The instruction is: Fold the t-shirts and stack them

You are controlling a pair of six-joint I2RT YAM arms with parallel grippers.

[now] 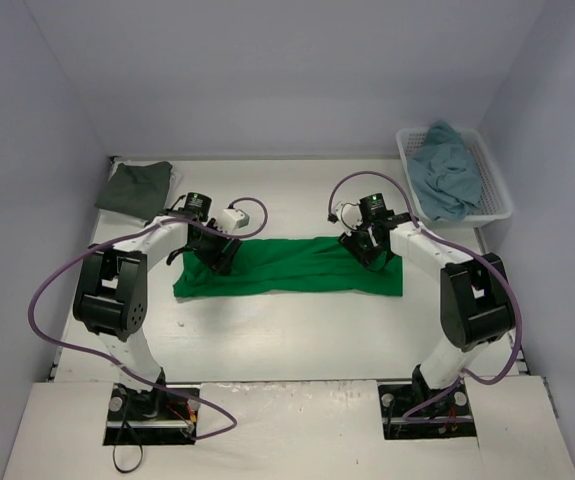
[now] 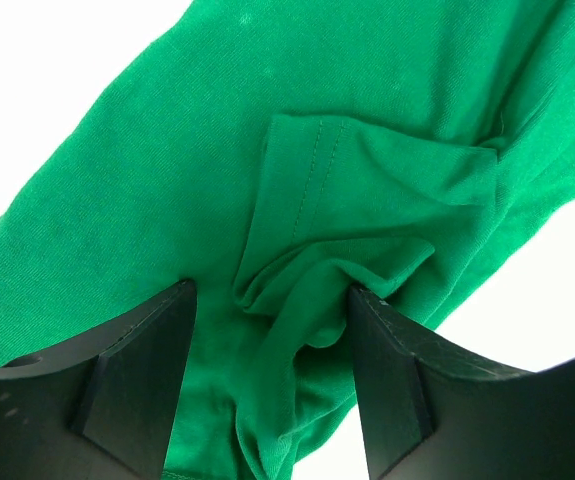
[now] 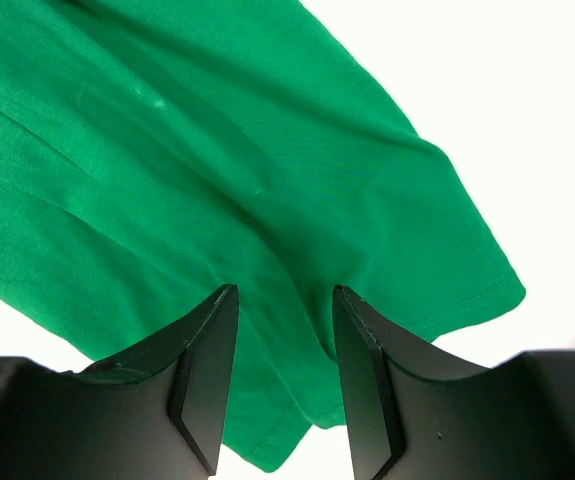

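Green t-shirt (image 1: 287, 265) spread as a long rumpled band on the table (image 1: 297, 335), well apart from the white basket (image 1: 499, 178), toward the near left of it. Left gripper (image 2: 269, 290) down on the end farther from the basket, jaws parted around a bunched sleeve fold, nothing pinched yet. Right gripper (image 3: 285, 290) on the end nearer the basket, jaws likewise parted astride a ridge of cloth by the hem. Likely trouble: closing on one layer only, or on the loose bunch rather than a clean edge, and so dragging the band askew; uneven lifting of the two ends, twisting the fold; thin cloth slipping out of a shallow grip. Further out: teal t-shirt (image 1: 447, 170) heaped in the basket itself; dark grey t-shirt (image 1: 137, 188) at the back corner opposite the basket. No obstacle visible between jaws and cloth; purple cables (image 1: 362, 178) looping over both wrists.
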